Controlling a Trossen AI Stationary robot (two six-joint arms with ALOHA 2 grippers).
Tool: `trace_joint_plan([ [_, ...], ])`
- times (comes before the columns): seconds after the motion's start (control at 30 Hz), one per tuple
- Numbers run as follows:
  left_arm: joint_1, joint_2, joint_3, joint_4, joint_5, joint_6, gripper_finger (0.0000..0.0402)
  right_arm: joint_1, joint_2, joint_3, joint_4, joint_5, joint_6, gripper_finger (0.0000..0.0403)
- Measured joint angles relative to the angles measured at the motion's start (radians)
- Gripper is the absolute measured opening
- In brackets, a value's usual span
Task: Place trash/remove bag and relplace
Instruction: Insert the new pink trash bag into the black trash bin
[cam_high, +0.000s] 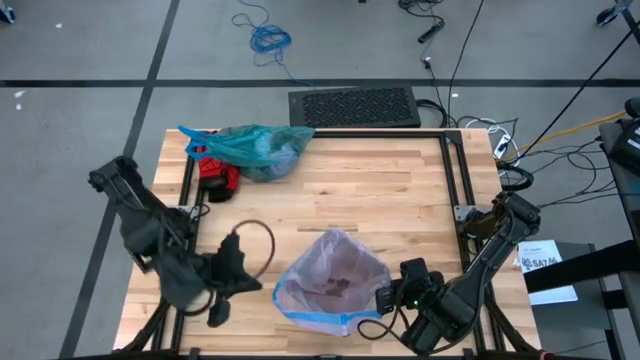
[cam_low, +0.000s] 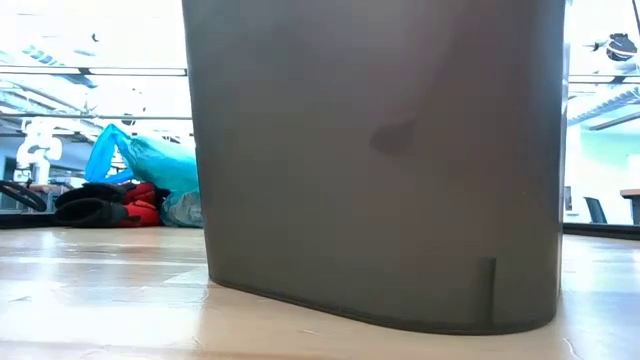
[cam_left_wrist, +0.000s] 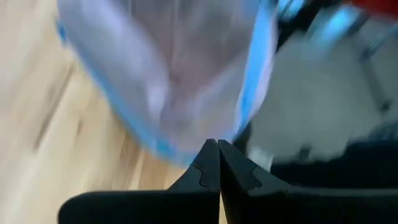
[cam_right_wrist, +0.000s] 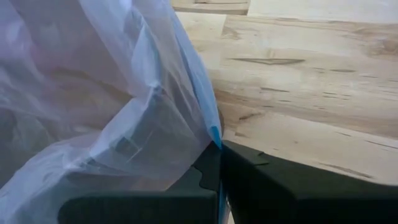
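While the teal bag (cam_high: 255, 146) lies bunched at the table's (cam_high: 400, 190) far edge, the right gripper (cam_right_wrist: 217, 148) pinches the pink liner's (cam_high: 335, 275) blue rim; the left gripper (cam_left_wrist: 217, 144) hangs beside it, jaws closed and empty. That bag looks light, limp and slippery: I'd take its gathered neck.

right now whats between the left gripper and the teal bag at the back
In the high view, bare wood and a red and black object lie between the shut left gripper and the teal-green bag. The red object sits against the bag.
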Motion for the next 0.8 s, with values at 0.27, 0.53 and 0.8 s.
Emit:
trace_joint_plan([
  [0.27,0.159,0.071,0.002,0.441,0.045,0.364,0.0000,-0.003,0.000,0.000,-0.003,0.026,0.000,0.0000],
  [0.53,0.231,0.241,0.002,0.556,0.267,0.415,0.0000,-0.006,0.000,0.000,-0.021,0.028,0.000,0.0000],
  [0.8,0.240,0.297,0.004,0.657,0.327,0.406,0.0000,-0.006,0.000,0.000,-0.028,0.029,0.000,0.0000],
])
